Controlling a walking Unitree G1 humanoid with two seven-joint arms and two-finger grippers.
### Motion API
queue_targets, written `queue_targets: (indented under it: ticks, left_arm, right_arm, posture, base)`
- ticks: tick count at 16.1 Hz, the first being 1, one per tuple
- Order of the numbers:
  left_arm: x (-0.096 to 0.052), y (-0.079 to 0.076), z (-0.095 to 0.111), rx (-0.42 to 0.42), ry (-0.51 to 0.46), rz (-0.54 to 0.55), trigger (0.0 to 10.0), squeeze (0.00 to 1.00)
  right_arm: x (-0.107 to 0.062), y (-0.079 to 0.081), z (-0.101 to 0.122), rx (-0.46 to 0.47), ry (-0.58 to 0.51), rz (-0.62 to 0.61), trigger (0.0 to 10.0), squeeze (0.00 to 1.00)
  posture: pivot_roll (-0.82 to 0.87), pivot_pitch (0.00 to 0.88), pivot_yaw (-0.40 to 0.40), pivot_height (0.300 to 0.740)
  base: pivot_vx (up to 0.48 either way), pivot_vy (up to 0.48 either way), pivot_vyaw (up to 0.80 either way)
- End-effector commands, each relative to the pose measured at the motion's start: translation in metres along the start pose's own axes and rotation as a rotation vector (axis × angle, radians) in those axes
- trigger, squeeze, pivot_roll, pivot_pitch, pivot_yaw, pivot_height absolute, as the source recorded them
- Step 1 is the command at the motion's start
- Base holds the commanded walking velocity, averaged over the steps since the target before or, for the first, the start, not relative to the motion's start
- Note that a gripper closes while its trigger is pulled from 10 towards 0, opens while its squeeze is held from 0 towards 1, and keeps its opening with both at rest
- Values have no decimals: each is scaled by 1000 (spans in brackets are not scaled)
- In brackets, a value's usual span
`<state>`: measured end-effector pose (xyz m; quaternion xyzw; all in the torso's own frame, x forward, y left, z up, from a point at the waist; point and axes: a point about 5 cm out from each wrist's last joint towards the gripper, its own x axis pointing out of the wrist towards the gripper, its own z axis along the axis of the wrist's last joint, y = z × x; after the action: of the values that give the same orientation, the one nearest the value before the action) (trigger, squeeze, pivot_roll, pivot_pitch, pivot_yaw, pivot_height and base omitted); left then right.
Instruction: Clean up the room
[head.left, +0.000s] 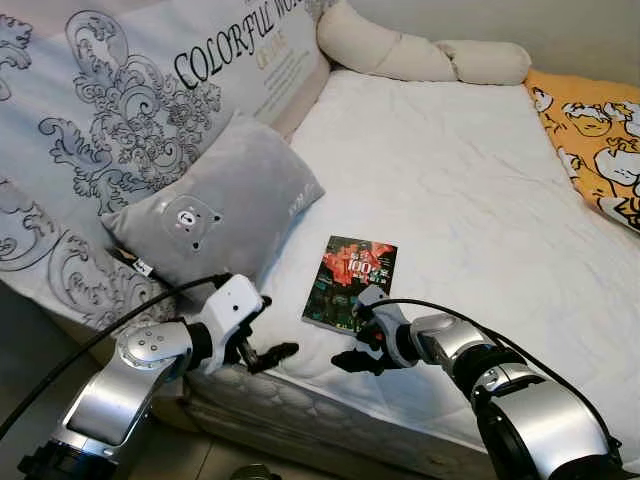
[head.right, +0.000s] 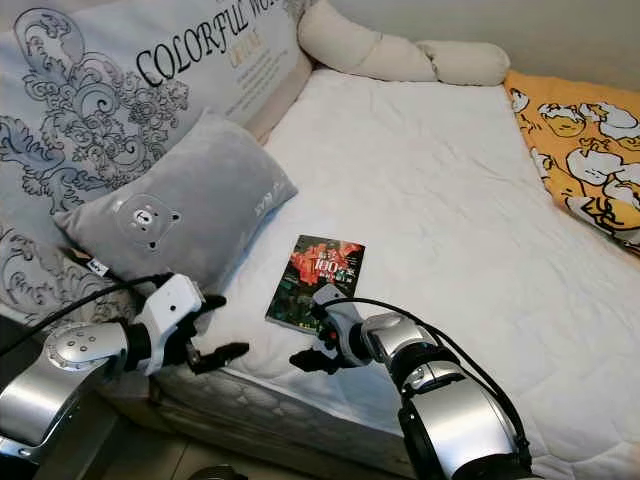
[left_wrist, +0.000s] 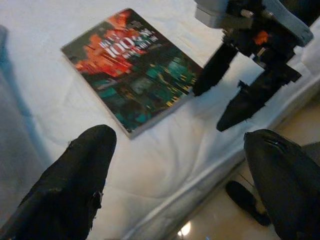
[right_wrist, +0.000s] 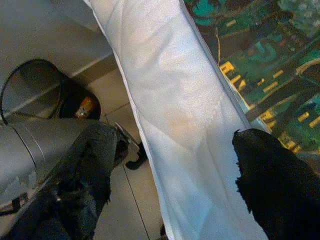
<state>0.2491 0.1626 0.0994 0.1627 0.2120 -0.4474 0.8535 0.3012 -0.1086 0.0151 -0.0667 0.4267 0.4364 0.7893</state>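
Observation:
A paperback book (head.left: 350, 283) with a dark red-and-green cover lies flat on the white mattress (head.left: 450, 180), close to its front edge. My right gripper (head.left: 348, 342) is open at the book's near corner. One finger is at the cover's edge and the other hangs over the mattress side, with nothing held. My left gripper (head.left: 272, 328) is open a little to the left of the book, at the mattress edge and apart from it. In the left wrist view, the book (left_wrist: 130, 70) lies beyond the open fingers (left_wrist: 75, 185), with the right gripper (left_wrist: 227, 87) beside it. The right wrist view has the book (right_wrist: 260, 65) by one fingertip.
A grey bear pillow (head.left: 220, 205) leans left of the book against a large patterned cushion (head.left: 120, 90). A cream bolster (head.left: 400, 50) lies at the bed's head and an orange cartoon blanket (head.left: 600, 130) at the right. Below the bed are tiled floor, a dark bin (right_wrist: 40, 85) and a dark shoe (left_wrist: 247, 200).

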Motion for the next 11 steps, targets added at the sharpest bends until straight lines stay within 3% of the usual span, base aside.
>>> queue_targets:
  ticks: [1, 6, 11]
  left_arm:
    - [-1, -1, -1, 2, 17, -31, 10000, 0]
    - [1, -1, -2, 7, 25, -44, 10000, 0]
    - [1, 1, -1, 8, 21, -47, 10000, 0]
  right_arm:
    - [-2, -2, 1, -9, 2, -3, 10000, 1000]
    - [-7, -12, 1, -52, -21, -115, 10000, 1000]
    - [-7, -4, 13, 28, -102, 25, 10000, 1000]
  posture:
    - [156, 0, 18, 740]
    - [143, 0, 30, 740]
    - [133, 0, 33, 740]
  base:
    - [0, 0, 0]
    - [0, 0, 0]
    - [0, 0, 0]
